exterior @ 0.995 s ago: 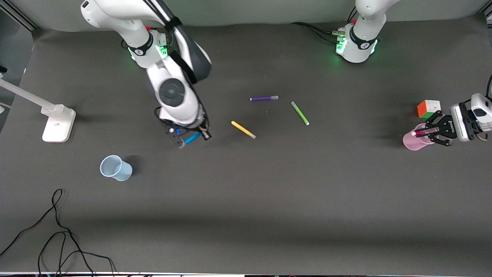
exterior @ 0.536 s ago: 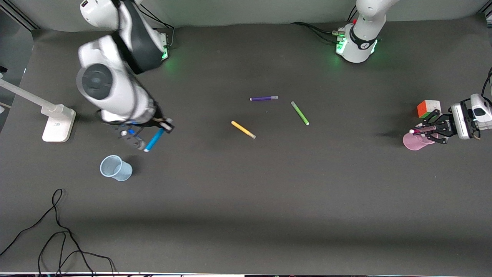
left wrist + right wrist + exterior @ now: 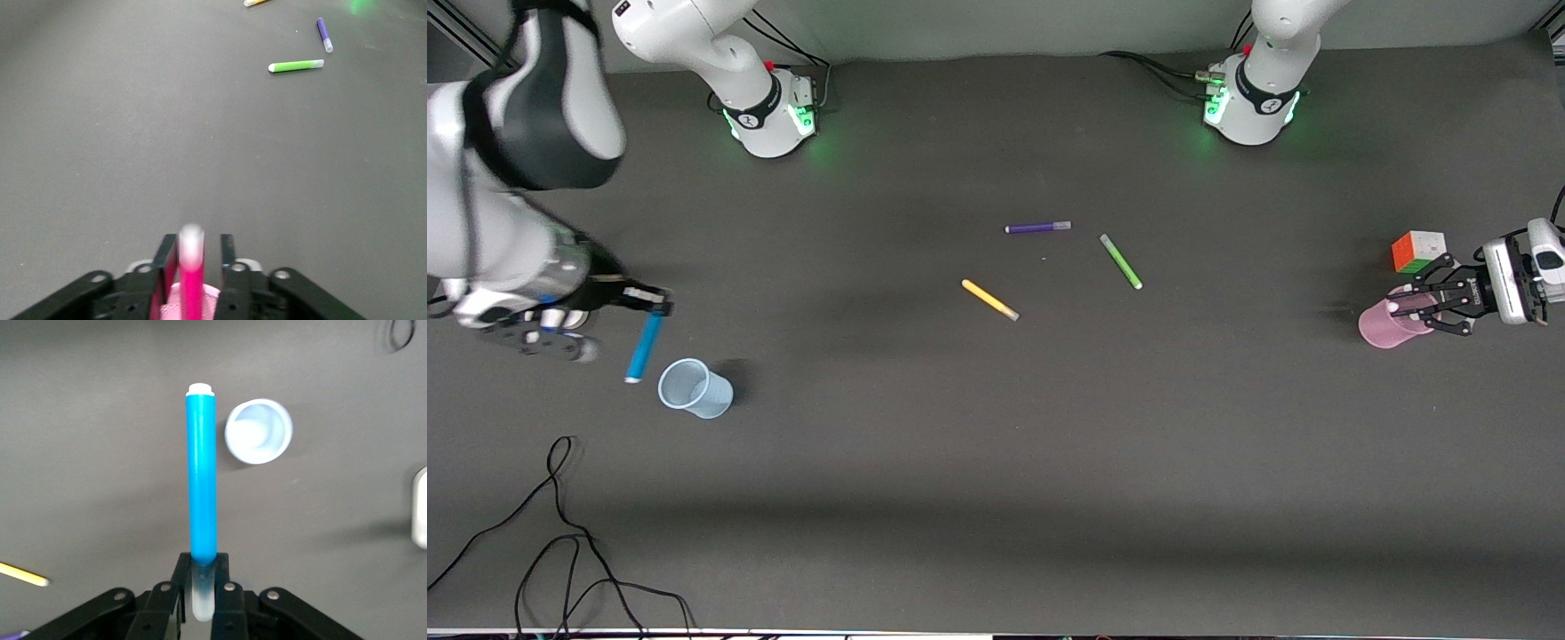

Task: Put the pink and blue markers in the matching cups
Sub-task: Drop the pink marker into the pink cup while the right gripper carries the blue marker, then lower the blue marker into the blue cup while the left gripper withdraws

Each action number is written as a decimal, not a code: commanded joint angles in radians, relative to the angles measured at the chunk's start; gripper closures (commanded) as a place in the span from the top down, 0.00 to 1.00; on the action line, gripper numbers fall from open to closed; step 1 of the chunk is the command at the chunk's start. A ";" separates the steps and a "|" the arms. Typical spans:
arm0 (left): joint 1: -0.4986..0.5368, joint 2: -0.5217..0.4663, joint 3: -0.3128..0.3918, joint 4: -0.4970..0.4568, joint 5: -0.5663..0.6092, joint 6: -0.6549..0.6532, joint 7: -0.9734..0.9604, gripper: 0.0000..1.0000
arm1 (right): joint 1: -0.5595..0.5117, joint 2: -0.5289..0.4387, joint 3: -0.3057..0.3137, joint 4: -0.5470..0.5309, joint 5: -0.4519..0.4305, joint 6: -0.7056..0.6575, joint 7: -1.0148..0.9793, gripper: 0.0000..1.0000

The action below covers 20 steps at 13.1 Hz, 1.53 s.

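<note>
right hand (image 3: 654, 308) grips blue marker (image 3: 643, 345) beside blue cup (image 3: 694, 388); left hand (image 3: 1409, 305) releases pink marker (image 3: 191, 280) over pink cup (image 3: 1383, 331).

Right arm is swung out from its base toward its own end of the table, forearm raised. Right gripper (image 3: 654, 307) is held in the air, fingers (image 3: 179, 583) clamped on the cap end of the blue marker (image 3: 643, 342), which hangs pointing down.

Left arm is extended to its own table end. Left gripper (image 3: 1414, 307) is held over the pink cup (image 3: 1383, 326), fingers (image 3: 164, 263) opening around the pink marker (image 3: 192, 280).
</note>
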 commanded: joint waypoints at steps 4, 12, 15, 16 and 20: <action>0.006 0.013 -0.007 0.046 -0.014 -0.034 -0.019 0.38 | -0.015 0.051 -0.140 0.005 -0.022 0.000 -0.399 0.13; -0.123 -0.197 -0.013 0.176 0.186 -0.136 -0.644 0.27 | -0.144 0.351 -0.129 0.282 0.168 -0.227 -0.512 0.13; -0.166 -0.277 -0.015 0.175 0.239 -0.175 -0.842 0.26 | -0.224 0.488 -0.120 0.412 0.270 -0.361 -0.528 0.13; -0.178 -0.301 -0.015 0.175 0.250 -0.175 -0.910 0.25 | -0.226 0.509 -0.119 0.419 0.283 -0.371 -0.528 0.13; -0.280 -0.370 -0.017 0.175 0.355 -0.171 -1.189 0.25 | -0.303 0.582 -0.047 0.419 0.348 -0.421 -0.526 0.13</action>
